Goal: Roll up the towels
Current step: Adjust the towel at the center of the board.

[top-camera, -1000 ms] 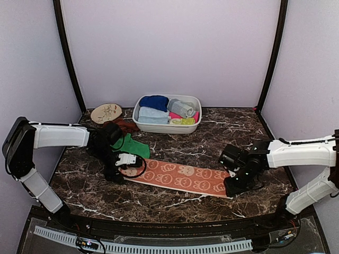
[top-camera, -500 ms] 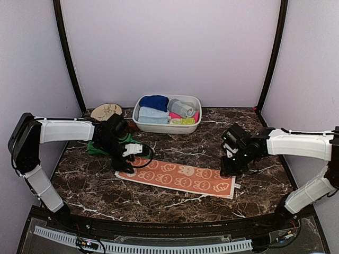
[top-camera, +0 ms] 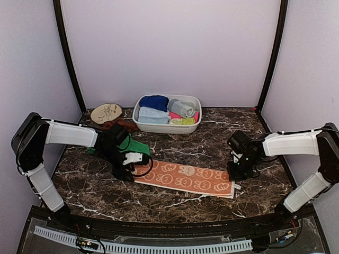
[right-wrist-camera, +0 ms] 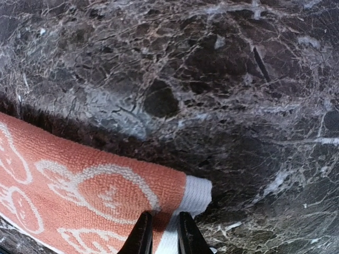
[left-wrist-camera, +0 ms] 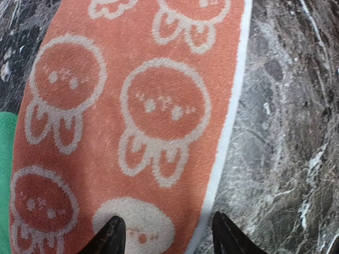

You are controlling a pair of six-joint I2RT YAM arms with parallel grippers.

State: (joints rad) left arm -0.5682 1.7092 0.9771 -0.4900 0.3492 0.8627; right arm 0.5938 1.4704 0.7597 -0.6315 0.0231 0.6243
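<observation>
Dark marble table, lilac walls. Orange towel flat mid-table, unrolled. Right gripper is at its right corner, not yet closed; left gripper jaws apart over left end. Green towel, brown towel bunched behind, untouched. Basin at back holds rolled towels. Judgement: three rolls left.

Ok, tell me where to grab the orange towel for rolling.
Pinch a short end's hem from above: the orange towel lies flat and long on the table, so only edges offer a lip. The right gripper is at its right corner, fingers still apart.
</observation>
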